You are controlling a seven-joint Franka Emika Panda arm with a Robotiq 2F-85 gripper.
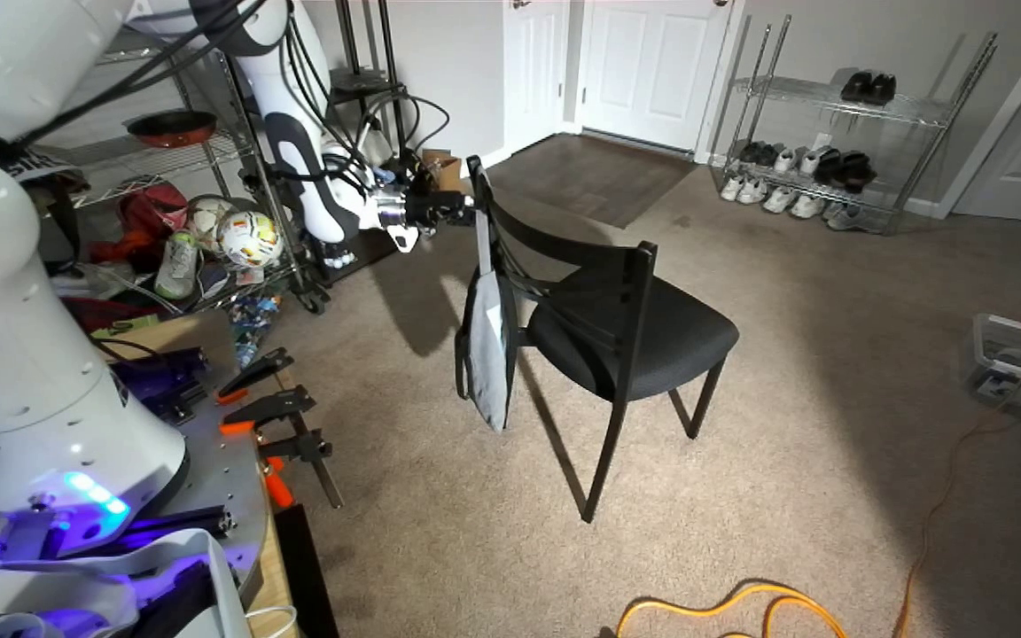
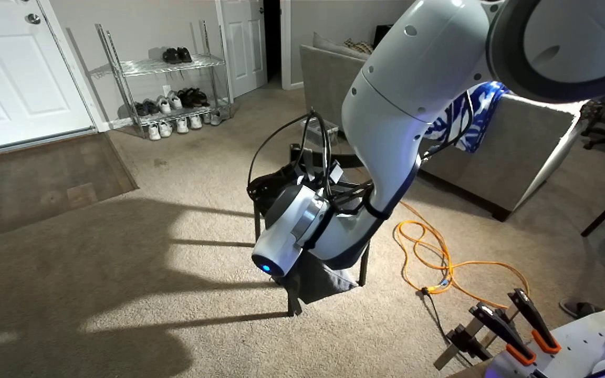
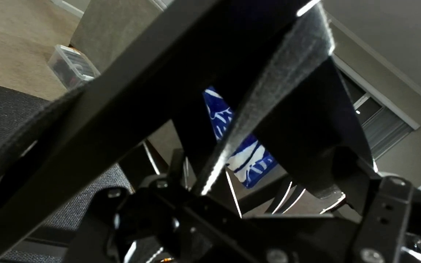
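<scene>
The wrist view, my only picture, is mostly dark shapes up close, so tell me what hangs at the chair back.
Observer: A grey-and-black bag hangs there, on the side of the chair back that faces away from the seat.
Operator: Good. Tell me where the tool is.
Observer: An exterior view shows it beside the upper end of a back post; whether they touch, I can't tell.
Operator: Now describe the wall beyond.
Observer: A metal rack with shoes on it stands there, visible in both exterior views.
</scene>
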